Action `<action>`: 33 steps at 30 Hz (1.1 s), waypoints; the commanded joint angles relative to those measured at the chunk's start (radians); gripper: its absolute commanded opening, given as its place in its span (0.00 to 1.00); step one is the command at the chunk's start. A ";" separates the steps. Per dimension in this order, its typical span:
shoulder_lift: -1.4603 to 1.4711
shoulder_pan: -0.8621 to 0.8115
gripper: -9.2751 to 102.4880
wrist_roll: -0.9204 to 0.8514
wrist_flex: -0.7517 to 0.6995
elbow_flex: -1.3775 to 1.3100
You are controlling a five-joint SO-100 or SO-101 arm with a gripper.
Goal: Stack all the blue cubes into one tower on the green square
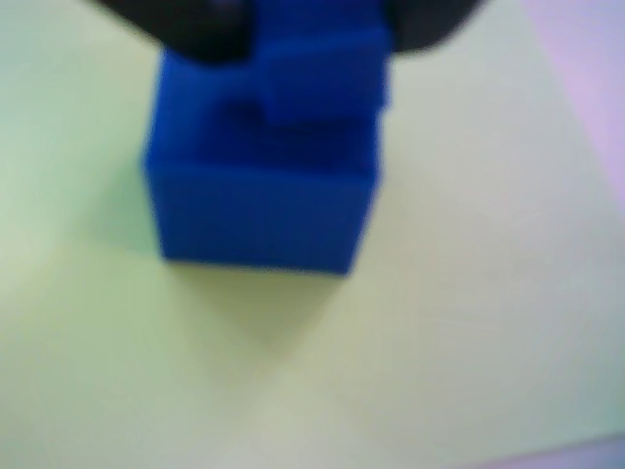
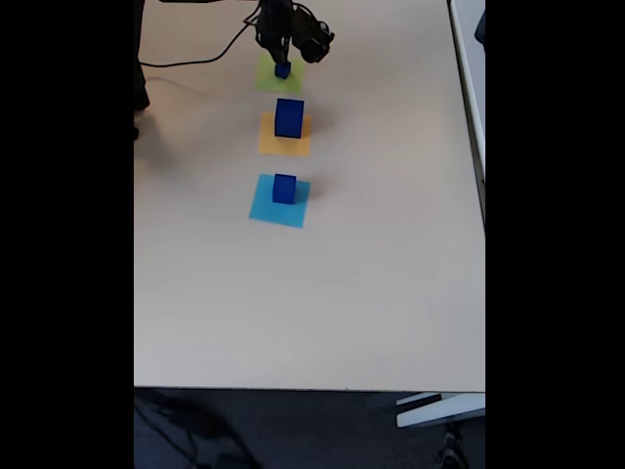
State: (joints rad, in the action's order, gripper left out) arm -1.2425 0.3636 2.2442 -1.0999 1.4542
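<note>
In the blurred wrist view a blue cube (image 1: 259, 210) stands on the green square (image 1: 469, 293). A smaller blue cube (image 1: 322, 83) sits at the back of its top face. My gripper (image 1: 322, 39) comes in from the top edge, its dark fingers (image 1: 195, 29) pressed against both sides of the small cube. The fixed view places my gripper (image 2: 282, 57) at the far end of the table, over the cube (image 2: 282, 70) on the green square (image 2: 269, 80). A large blue cube (image 2: 289, 117) stands on the orange square (image 2: 284, 145), and a medium one (image 2: 284, 188) on the light-blue square (image 2: 273, 207).
The three paper squares lie in a line down the middle of the beige table (image 2: 371, 293). A black cable (image 2: 195, 61) runs from the arm toward the table's left edge. A white table edge (image 2: 469, 59) borders the right side.
</note>
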 commanded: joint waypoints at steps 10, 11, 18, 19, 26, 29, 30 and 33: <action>-0.057 -0.009 0.08 -0.028 -0.026 -0.037; -0.066 -0.014 0.08 -0.040 -0.040 -0.044; -0.153 -0.077 0.08 -0.138 -0.156 -0.109; -0.161 -0.083 0.08 -0.152 -0.179 -0.124; -0.209 -0.130 0.08 -0.218 -0.259 -0.176; -0.221 -0.167 0.08 -0.267 -0.256 -0.179; -0.222 -0.184 0.08 -0.291 -0.252 -0.181; -0.224 -0.245 0.08 -0.380 -0.229 -0.186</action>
State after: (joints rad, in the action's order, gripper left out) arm -1.3775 0.1687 1.9328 -1.3484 1.3315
